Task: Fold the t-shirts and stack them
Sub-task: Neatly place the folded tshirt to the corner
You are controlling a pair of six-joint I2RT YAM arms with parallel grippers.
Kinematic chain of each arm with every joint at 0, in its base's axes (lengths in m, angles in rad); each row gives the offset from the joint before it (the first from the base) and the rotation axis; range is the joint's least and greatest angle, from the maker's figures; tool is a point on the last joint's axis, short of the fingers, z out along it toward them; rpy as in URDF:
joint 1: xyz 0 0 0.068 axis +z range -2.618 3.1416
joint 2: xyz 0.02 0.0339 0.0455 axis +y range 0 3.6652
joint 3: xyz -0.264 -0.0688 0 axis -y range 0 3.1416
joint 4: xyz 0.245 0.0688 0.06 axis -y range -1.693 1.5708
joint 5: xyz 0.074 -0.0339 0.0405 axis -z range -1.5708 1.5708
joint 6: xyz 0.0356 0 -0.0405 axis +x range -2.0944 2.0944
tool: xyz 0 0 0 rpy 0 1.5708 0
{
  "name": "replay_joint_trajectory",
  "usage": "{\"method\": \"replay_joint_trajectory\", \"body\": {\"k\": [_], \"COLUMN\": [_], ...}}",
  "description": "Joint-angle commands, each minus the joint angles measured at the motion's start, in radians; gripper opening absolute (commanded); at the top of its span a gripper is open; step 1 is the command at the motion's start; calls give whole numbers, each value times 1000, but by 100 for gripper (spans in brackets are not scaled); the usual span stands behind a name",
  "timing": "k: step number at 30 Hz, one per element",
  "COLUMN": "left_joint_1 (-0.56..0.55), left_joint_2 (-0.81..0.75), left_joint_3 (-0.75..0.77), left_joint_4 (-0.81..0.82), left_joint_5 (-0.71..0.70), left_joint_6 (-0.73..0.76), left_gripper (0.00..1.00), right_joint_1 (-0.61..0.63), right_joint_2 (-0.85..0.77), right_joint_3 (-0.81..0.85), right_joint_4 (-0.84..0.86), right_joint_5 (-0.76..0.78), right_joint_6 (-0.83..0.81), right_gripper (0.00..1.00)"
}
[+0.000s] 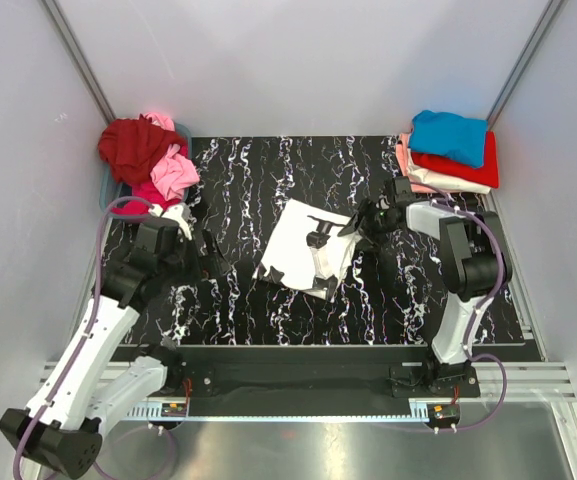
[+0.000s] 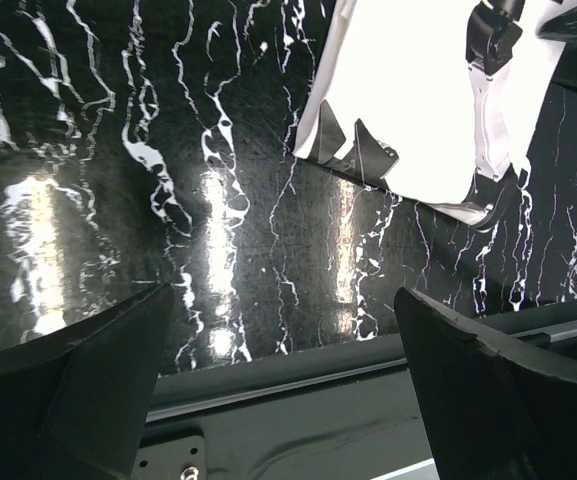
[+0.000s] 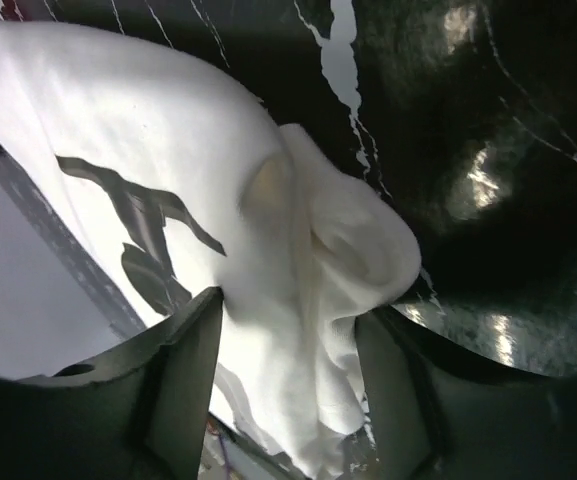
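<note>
At the far-left corner of the counter (image 1: pixel 238 170), a loose heap of red and pink t-shirts (image 1: pixel 148 155), unfolded and tumbled together. Nearer and just to the right of that, the left pincer (image 1: pixel 214 262): spread wide, holding nothing, touching nothing, poised over bare black marble.

At mid-counter, the white t-shirt (image 1: pixel 303 250) with black print: partly folded into a rough rectangle, lying mostly flat, long axis running from near-left to far-right, its near-left edge apart from the left pincer.

At the shirt's far-right corner, the right pincer (image 1: pixel 365 225): closing on a bunched fold of the white cloth, fingers (image 3: pixel 183 370) still apart with the thick wad between them, fabric rumpled around the fingers.

At the far-right corner, a neat stack of folded t-shirts (image 1: pixel 453 150): blue on top, then red, white and peach beneath, well apart from the white t-shirt.
</note>
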Motion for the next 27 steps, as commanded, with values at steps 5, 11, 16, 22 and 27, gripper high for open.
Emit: {"method": "replay_joint_trajectory", "body": {"k": [5,11,16,22,27], "left_joint_1": [-4,-2,-4,-4,-2], "left_joint_2": [-30,-53,-80,-136,-202], "left_joint_3": [72,51,64,43,-34], "left_joint_4": [-104,-89,-30,34,119], "left_joint_5": [-101,-89,-35,-146,-235], "left_joint_6": [100,123,188,192,188], "left_gripper": [99,99,99,99,99], "right_joint_1": [5,3,-17,-51,-121], "right_joint_2": [116,116,94,117,142], "right_joint_3": [82,128,312,671,811], "right_joint_4": [-42,-33,-267,-551,-617], "right_joint_5": [17,-26,101,295,342], "right_joint_6": [-21,-42,-147,-309,-342], "right_gripper": [35,0,0,0,0]}}
